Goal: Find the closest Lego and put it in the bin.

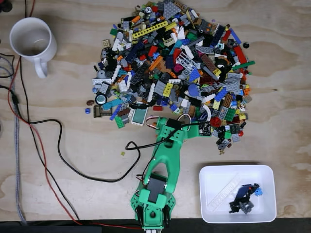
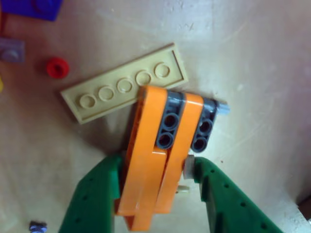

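A big wooden table (image 1: pixel 73 121) with wavy lines in the wood fills the fixed view. A white mug (image 1: pixel 31 41) stands at the top left. Black and red wires (image 1: pixel 58 145) curl across the left side. The light is bright and even.

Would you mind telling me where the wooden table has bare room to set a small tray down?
The widest bare patch lies at the left of the fixed view, between the white ceramic mug, the black cable and the green robot arm. A narrower strip runs along the right edge above the white plastic bin. The heap of mixed coloured Lego pieces crowds the upper centre.
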### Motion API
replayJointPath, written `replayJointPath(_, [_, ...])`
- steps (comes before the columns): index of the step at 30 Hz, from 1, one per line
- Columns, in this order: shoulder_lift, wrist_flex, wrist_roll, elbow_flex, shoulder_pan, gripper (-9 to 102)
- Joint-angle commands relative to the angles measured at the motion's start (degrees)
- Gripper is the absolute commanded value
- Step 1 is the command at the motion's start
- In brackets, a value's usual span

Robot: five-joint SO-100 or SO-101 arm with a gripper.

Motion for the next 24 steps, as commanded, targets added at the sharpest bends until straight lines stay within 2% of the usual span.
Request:
replayJointPath(1, [0.79, -1.41, -1.32, -0.26, 0.97, 6])
replayJointPath(3, [0.88, -1.76, -1.85, -0.26, 0.97, 1])
replayJointPath(8, [1.23, -1.14, -3.43, -1.85, -1.32, 0])
replayJointPath(10, [2.72, 3.16, -5.54, -6.77, -2.02, 0])
replayJointPath(14, [6.06, 17.84, -12.83, -26.81, -0.62, 0])
replayJointPath(18, [8.35, 26.63, -21.36, -41.75, 9.32, 0])
replayJointPath(24, [13.27, 28.92, -32.87, -46.93, 31.9, 0])
